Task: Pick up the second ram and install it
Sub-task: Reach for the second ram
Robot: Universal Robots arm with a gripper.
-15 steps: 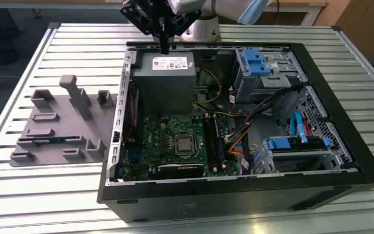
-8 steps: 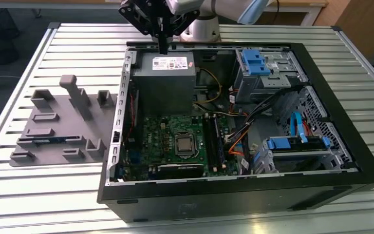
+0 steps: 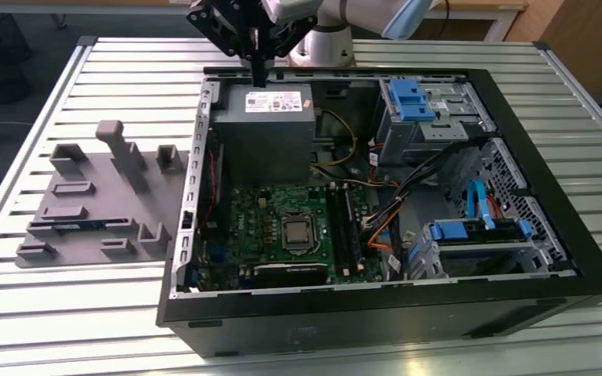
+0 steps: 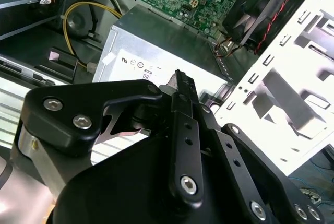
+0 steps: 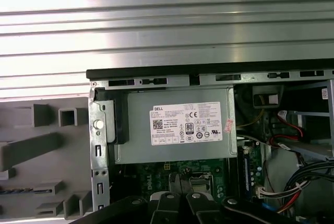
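Closest to me, the gripper (image 4: 180,80) hangs above the grey power supply (image 3: 262,106) inside the case (image 3: 385,313), jaws pressed together with nothing between them. I see the second ram (image 3: 66,227) sitting in the grey holder tray (image 3: 76,247) on the desk (image 3: 71,313), beside the case on the exterior view's left.

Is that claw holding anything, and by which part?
Nothing is held. The gripper hangs above the grey power-supply box, fingers together and empty; the second ram lies in the grey holder tray.
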